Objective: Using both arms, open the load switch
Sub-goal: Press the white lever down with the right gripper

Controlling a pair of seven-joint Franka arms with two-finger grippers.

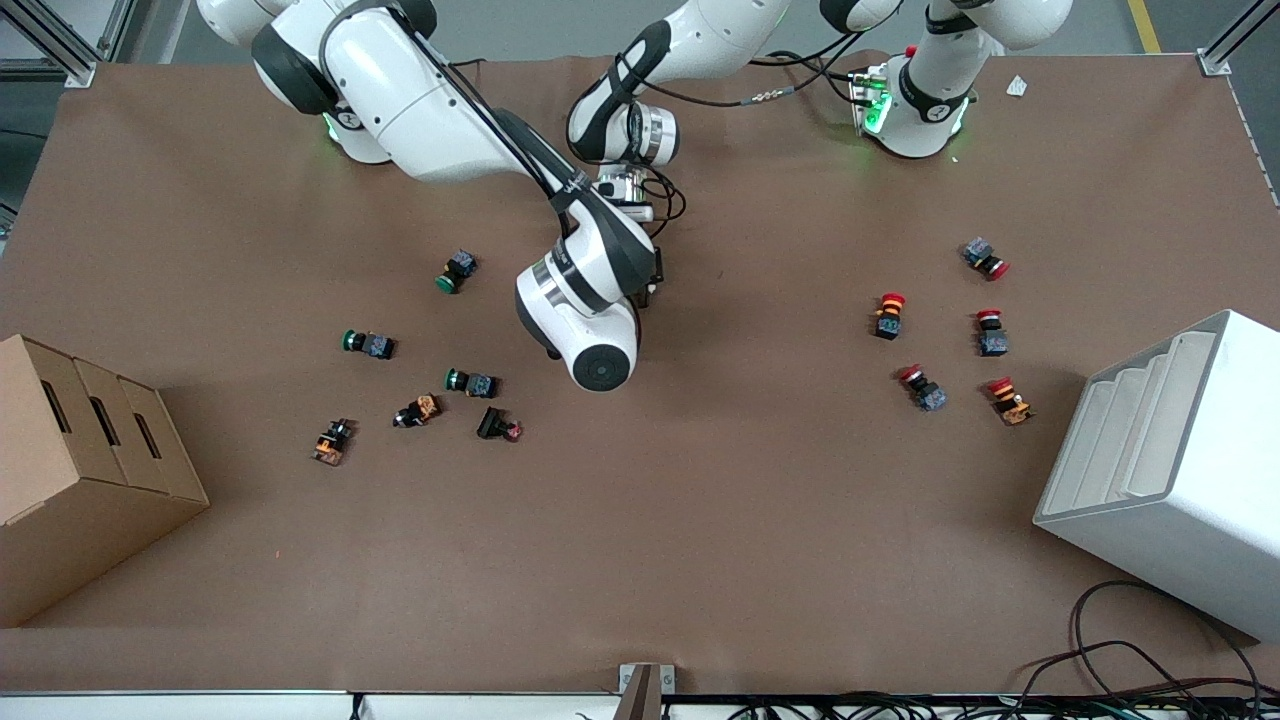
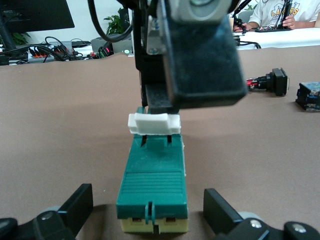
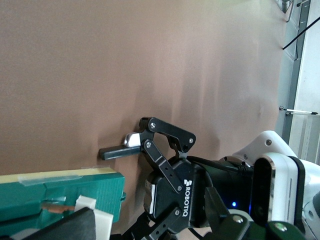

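Both grippers mid-table, left gripper [image 2: 150, 212] wide astride load switch [image 2: 154, 187], right gripper [image 2: 162, 107] reaching for its white tab [image 2: 153, 123].

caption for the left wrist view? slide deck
Left gripper open astride the green load switch on the brown table, while the right gripper reaches down at its white tab.

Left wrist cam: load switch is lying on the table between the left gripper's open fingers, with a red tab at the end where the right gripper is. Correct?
Not quite: the tab is white, not red, as the left wrist view shows. The rest holds: the green load switch lies on the table between the left gripper's open fingers, and the right gripper is at its tab end.
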